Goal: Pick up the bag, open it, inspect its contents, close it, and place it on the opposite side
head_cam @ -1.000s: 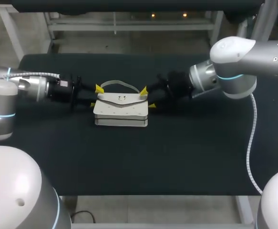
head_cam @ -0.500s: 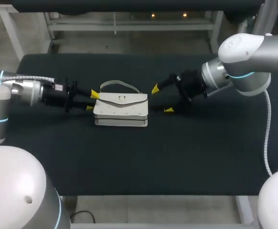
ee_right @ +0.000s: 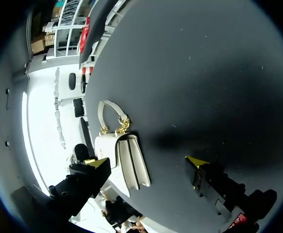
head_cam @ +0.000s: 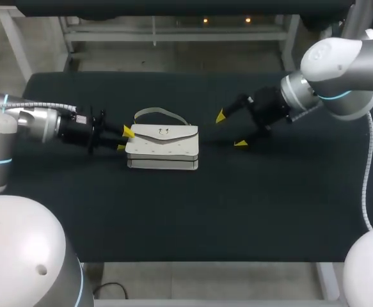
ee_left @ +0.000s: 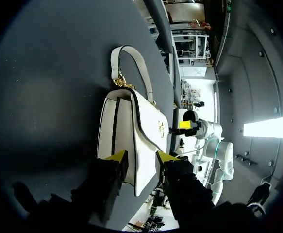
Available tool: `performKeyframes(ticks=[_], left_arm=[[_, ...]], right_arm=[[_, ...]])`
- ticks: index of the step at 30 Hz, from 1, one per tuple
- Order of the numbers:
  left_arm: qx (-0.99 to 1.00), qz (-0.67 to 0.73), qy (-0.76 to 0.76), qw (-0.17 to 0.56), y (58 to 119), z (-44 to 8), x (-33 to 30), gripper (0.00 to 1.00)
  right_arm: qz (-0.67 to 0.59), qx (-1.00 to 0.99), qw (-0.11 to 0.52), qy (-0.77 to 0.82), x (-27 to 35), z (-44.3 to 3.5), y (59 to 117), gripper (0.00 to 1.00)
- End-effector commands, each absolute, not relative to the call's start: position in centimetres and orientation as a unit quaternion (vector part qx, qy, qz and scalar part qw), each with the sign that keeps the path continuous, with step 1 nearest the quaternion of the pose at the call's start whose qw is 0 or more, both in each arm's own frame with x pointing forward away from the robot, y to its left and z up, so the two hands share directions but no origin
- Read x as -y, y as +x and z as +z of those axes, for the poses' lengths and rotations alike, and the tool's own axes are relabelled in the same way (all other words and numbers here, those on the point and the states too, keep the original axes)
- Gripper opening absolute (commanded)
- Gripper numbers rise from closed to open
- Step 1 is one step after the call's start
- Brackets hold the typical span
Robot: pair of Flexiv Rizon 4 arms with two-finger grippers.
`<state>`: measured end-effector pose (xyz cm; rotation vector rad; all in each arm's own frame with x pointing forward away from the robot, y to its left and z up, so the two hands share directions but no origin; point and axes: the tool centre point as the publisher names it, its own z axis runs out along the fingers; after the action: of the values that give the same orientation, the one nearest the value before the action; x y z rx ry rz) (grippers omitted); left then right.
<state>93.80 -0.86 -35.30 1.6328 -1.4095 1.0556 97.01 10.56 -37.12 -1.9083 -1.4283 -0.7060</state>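
The white bag (head_cam: pixel 162 147) lies flat in the middle of the black table (head_cam: pixel 173 217), flap closed and its strap (head_cam: pixel 160 113) arched toward the far edge. My left gripper (head_cam: pixel 125 139) is at the bag's left end. In the left wrist view its yellow tips straddle the bag's end (ee_left: pixel 131 131), and the left gripper (ee_left: pixel 141 156) is still closing on it. My right gripper (head_cam: pixel 230 130) hangs wide open a short way right of the bag, holding nothing. In the right wrist view the bag (ee_right: pixel 126 160) lies close beside the right gripper's left finger.
Bare black tabletop runs all around the bag, with wide room toward the front edge (head_cam: pixel 192 259) and to the right under my right arm (head_cam: pixel 314 96). Nothing else stands on the table.
My right gripper has let go of the bag's right end, opened wide and drawn back to the right. The left gripper's fingers have narrowed onto the bag's left end. The bag has stayed put.
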Motion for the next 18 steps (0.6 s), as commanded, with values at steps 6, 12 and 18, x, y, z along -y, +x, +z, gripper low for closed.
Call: performKeyframes(ticks=[6,12,18], left_arm=[[0.550,0.403,0.628,0.376,94.3,-35.9,0.8,0.00],[0.552,0.401,0.625,0.380,94.2,-36.0,0.6,0.00],[0.554,0.401,0.622,0.381,94.1,-35.7,0.5,0.00]], right_arm=[[-0.258,0.546,0.316,-0.732,-8.4,-37.1,97.6,1.00],[-0.245,0.553,0.306,-0.736,-6.6,-36.6,98.0,1.00],[-0.223,0.567,0.308,-0.731,-5.3,-36.3,98.2,1.00]])
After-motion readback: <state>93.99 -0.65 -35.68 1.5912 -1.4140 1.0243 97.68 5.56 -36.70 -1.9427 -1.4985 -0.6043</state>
